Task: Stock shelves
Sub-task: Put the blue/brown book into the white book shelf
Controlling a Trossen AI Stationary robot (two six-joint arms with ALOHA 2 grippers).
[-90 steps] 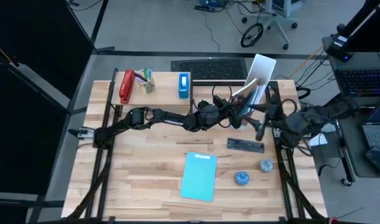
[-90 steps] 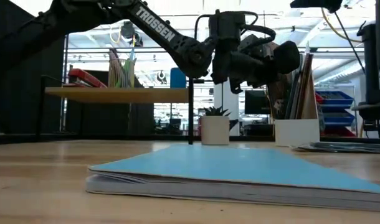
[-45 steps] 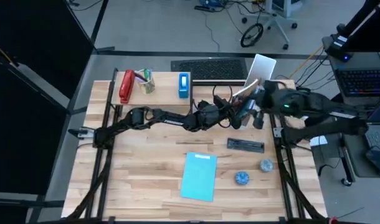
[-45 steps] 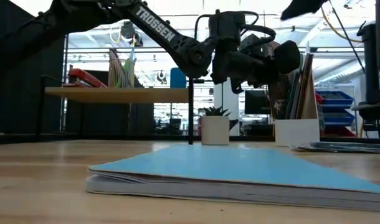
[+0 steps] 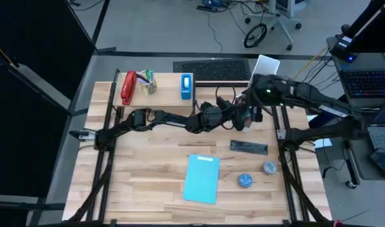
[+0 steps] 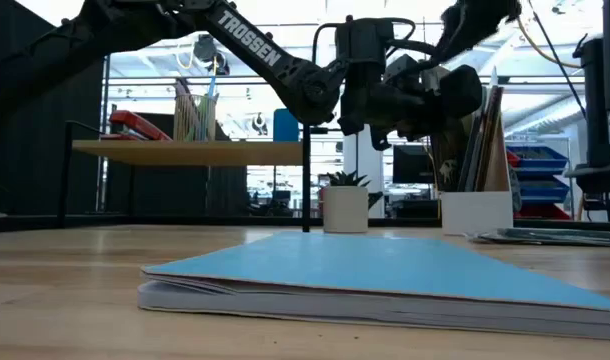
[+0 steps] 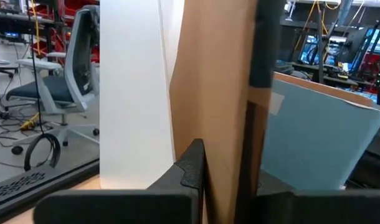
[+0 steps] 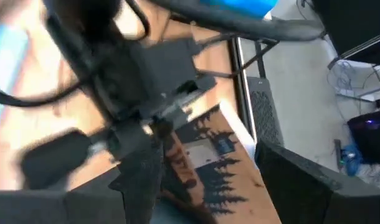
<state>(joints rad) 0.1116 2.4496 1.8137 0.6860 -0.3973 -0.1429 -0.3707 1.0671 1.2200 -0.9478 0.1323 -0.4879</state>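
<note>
While the left gripper (image 7: pixel 222 180) clamps a brown folder (image 7: pixel 212 81) upright at the white holder (image 5: pixel 266 68) by the table's far right edge, the right gripper (image 5: pixel 259 115) hovers alongside, fingers spread. Farther left stands the shelf (image 5: pixel 164 89).

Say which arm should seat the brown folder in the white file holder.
Left. The left gripper is shut on the brown folder right beside the white file holder; the right gripper hovers close by, holding nothing visible.
</note>
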